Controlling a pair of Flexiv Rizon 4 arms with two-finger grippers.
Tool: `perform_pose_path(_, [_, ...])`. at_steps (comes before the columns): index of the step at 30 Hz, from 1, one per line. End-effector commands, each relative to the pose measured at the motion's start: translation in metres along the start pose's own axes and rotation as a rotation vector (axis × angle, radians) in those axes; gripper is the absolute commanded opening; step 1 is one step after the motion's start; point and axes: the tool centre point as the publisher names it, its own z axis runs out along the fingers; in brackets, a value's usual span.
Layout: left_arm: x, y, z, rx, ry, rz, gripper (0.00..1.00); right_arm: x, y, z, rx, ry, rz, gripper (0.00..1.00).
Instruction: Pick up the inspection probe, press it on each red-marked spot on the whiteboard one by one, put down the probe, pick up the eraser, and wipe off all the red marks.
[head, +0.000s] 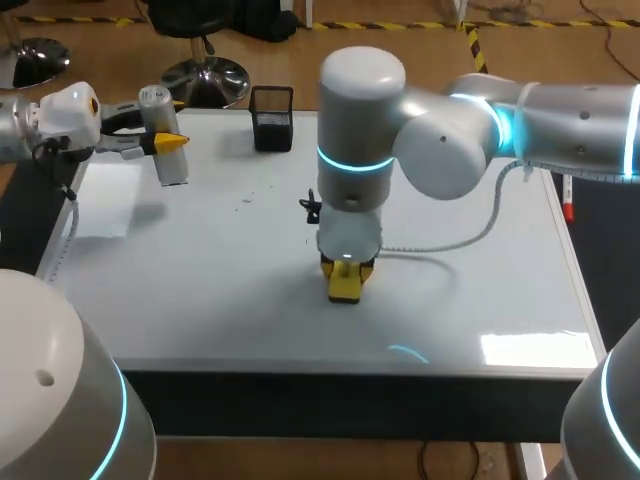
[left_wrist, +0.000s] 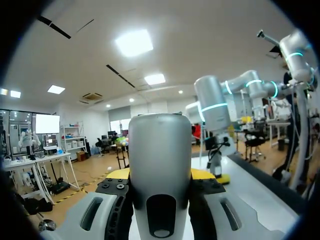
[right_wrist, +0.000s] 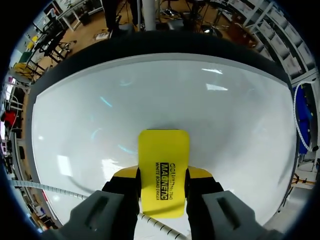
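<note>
Right fingers (right_wrist: 124, 176) pinch the yellow eraser (right_wrist: 164, 165) from both sides, yellow tips flat against its long edges. The eraser points straight down at the whiteboard (right_wrist: 150, 95), and its far end looks to be on the surface, though I can't confirm contact. It sits about mid-board, a bit toward the near edge. Left fingers (left_wrist: 116, 175) are clamped on the grey probe (left_wrist: 160, 165), one tip on each side of its body. That arm hangs over the far left corner with the probe above the board and a soft shadow under it. The board is white and glossy with ceiling-light glare, and it covers nearly the whole counter (head: 350, 392). A few faint dark specks lie left of centre. A white coiled cable (head: 470, 238) trails from the right arm across the board to its right side. There is wide bare board on both sides of the eraser and a clear band between it and the near edge. A black mesh cup (head: 272, 118) stands at the far edge, well apart from both arms. A small red-and-white item (head: 568, 205) lies along the right edge, too small to name. Count: one eraser, one probe, one cup, two arms.
</note>
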Motion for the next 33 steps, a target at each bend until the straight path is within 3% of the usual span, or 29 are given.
perform_pose_path(1, [0.0,-0.001,0.0,0.0,-0.002,0.002,0.0,0.027,-0.007,0.017,0.007,-0.013,0.019,0.0])
perform_pose_path(18, [0.0,-0.001,0.0,0.0,-0.002,0.002,0.0,0.057,-0.015,0.012,0.021,-0.007,0.077,0.0])
perform_pose_path(28, [0.0,-0.001,0.0,0.0,-0.002,0.002,0.0,0.072,-0.026,-0.046,0.079,0.013,0.051,0.0])
perform_pose_path(33, [0.0,-0.001,0.0,0.0,-0.002,0.002,0.0,0.077,-0.038,-0.055,0.098,0.01,0.056,0.0])
